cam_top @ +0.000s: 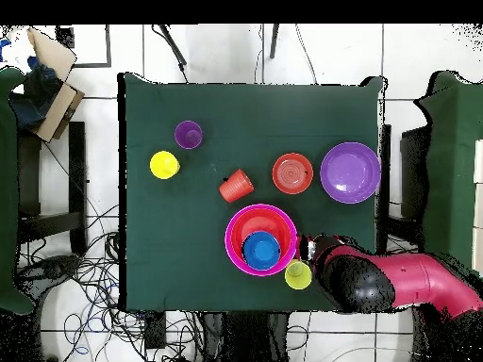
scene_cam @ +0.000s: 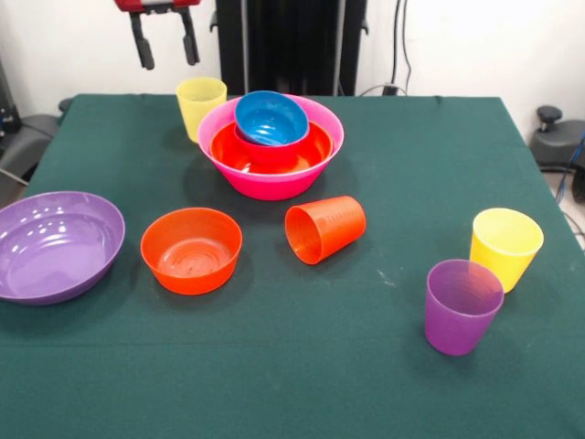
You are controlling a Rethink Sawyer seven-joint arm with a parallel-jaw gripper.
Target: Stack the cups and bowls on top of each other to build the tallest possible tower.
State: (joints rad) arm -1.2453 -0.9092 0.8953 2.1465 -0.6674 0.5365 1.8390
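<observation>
Front view: the claw [scene_cam: 164, 41] hangs at the upper left of the frame, its 2 dark fingers spread apart with nothing between them, clear above the desk [scene_cam: 366, 366] and above a yellow cup [scene_cam: 201, 104] that stands upright just left of the tower [scene_cam: 271, 144]. The tower sits at upper centre: the big pink bowl [scene_cam: 315, 160] as a broad base, a wide red bowl [scene_cam: 265, 154] nested in it, and a small blue bowl [scene_cam: 271, 117] tilted on top, probably because it rests on something smaller hidden beneath. The bowls are glossy, smooth plastic. At the left edge lies the wide shallow purple bowl [scene_cam: 55, 242]; right of it a small orange bowl [scene_cam: 191, 249] sits mouth up. An orange cup [scene_cam: 325, 229] lies on its side at centre, mouth toward the lower left, so it would need righting before stacking. At the lower right, a second yellow cup [scene_cam: 505, 245] and a purple cup [scene_cam: 462, 305] stand upright, nearly touching.

Overhead view: the arm [cam_top: 396, 283] enters from the lower right, ending beside the yellow cup [cam_top: 298, 274] and the tower [cam_top: 261, 239], which suggests that cup is the likely next pick. The green cloth looks matte and soft.
</observation>
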